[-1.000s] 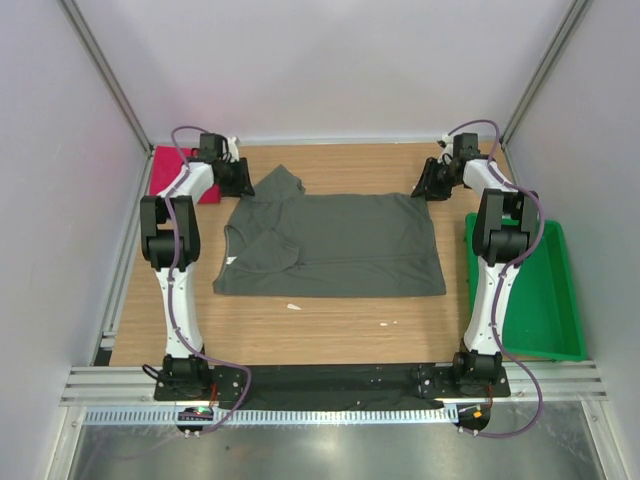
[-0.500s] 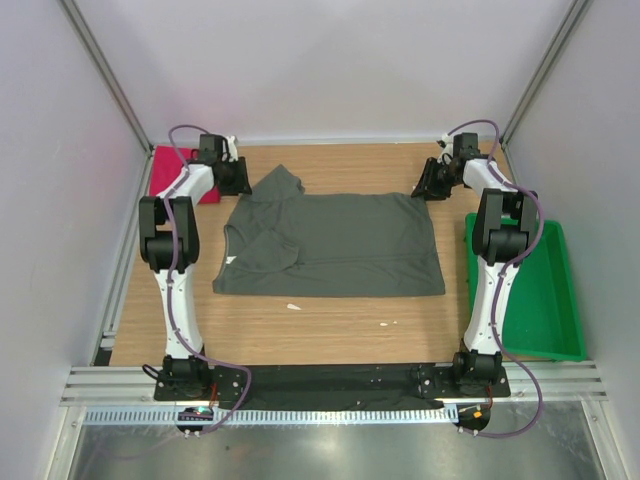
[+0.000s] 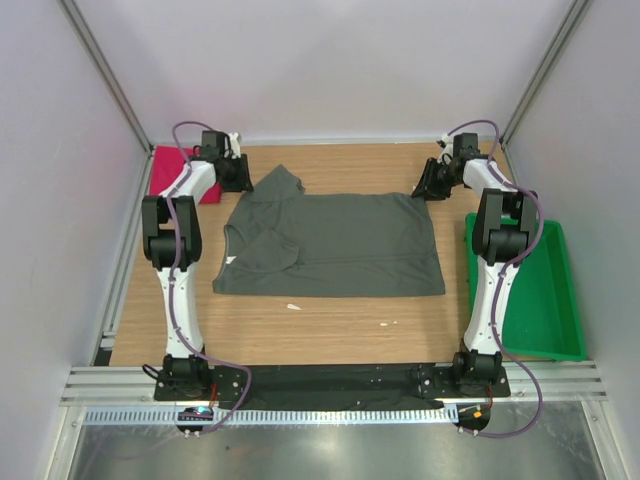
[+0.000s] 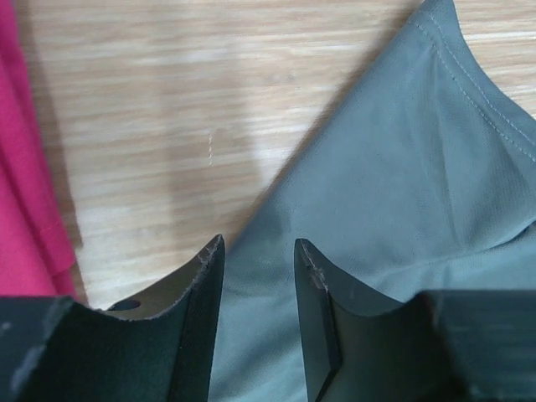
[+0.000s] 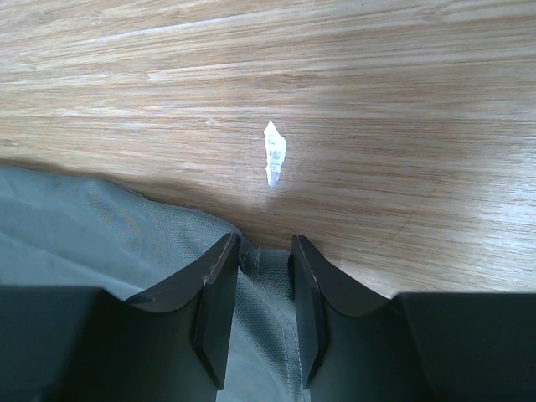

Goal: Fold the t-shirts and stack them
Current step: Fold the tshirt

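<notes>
My left gripper (image 3: 242, 178), at the upper left of the overhead view, has barely moved and its jaws have narrowed a touch. My right gripper (image 5: 265, 251) has narrowed a little too.

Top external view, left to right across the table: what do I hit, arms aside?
pinkish-red t-shirt → dark grey t-shirt → green tray

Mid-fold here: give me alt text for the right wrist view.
The right pincer straddles the edge of the dark grey t-shirt, a bit of hem bunched between its two dark fingers. Bare wooden table lies beyond, with a small white fleck.
</notes>
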Robot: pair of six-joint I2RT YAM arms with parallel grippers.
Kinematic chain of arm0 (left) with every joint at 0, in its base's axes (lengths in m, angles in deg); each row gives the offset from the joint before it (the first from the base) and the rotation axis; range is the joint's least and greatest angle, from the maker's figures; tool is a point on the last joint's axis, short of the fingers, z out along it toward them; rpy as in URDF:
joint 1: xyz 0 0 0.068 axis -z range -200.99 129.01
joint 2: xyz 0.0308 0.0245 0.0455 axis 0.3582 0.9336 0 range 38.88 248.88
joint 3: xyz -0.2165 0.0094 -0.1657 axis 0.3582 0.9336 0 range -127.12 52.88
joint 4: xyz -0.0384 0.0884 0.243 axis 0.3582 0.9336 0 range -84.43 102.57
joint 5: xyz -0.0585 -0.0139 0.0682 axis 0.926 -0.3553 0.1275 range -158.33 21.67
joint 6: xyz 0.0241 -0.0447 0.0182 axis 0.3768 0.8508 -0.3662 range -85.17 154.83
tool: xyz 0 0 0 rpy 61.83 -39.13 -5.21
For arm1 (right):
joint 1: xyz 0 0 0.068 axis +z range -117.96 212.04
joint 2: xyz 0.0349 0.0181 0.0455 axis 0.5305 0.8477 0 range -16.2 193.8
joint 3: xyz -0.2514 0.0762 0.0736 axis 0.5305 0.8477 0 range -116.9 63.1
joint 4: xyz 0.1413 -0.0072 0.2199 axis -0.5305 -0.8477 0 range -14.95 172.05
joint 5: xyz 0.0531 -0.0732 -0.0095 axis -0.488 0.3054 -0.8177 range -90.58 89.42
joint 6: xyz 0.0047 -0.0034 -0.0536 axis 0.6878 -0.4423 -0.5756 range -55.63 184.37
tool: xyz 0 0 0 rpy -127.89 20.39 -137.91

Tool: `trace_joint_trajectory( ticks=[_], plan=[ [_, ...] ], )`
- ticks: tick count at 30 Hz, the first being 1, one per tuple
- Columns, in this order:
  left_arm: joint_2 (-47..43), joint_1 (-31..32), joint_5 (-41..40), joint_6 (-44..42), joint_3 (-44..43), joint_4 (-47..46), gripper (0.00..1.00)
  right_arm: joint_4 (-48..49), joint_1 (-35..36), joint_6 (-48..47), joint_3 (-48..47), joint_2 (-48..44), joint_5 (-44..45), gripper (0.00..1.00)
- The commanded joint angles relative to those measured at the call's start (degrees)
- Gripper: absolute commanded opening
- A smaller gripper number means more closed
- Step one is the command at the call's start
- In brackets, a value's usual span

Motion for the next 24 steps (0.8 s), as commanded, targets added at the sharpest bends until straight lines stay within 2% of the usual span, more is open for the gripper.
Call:
trace_joint_trajectory(
  ticks=[1, 13, 16, 18, 21, 22, 24],
  plan=[
    [2.5, 0.5, 2.0, -2.3, -5.8, 3.7, 0.4, -1.5, 0.1, -0.2, -1.7, 1.4, 0.1, 0.38],
    [5.6, 0.9, 3.4, -2.4, -10.2, 7.5, 0.31, -2.7, 0.0, 0.1, -4.3, 2.4, 1.7, 0.43],
    [5.8, 0.9, 4.0, -2.4, -10.5, 7.7, 0.24, -3.4, 0.0, -0.2, -5.2, 3.1, 1.8, 0.43],
    [6.1, 0.9, 4.4, -2.1, -11.0, 7.7, 0.14, -3.5, 0.0, 0.1, -5.4, 3.1, 1.8, 0.42],
    [6.5, 0.9, 4.9, -1.7, -11.6, 7.7, 0.04, -3.1, 0.0, 0.6, -5.5, 3.0, 1.5, 0.38],
    [6.8, 0.9, 5.1, -1.4, -12.0, 7.7, 0.01, -3.1, 0.1, 0.6, -5.7, 3.0, 1.2, 0.3],
    [6.9, 0.9, 5.4, -1.0, -12.7, 7.9, 0.0, -3.3, 0.1, 0.9, -6.2, 3.2, 1.2, 0.2]
  ],
)
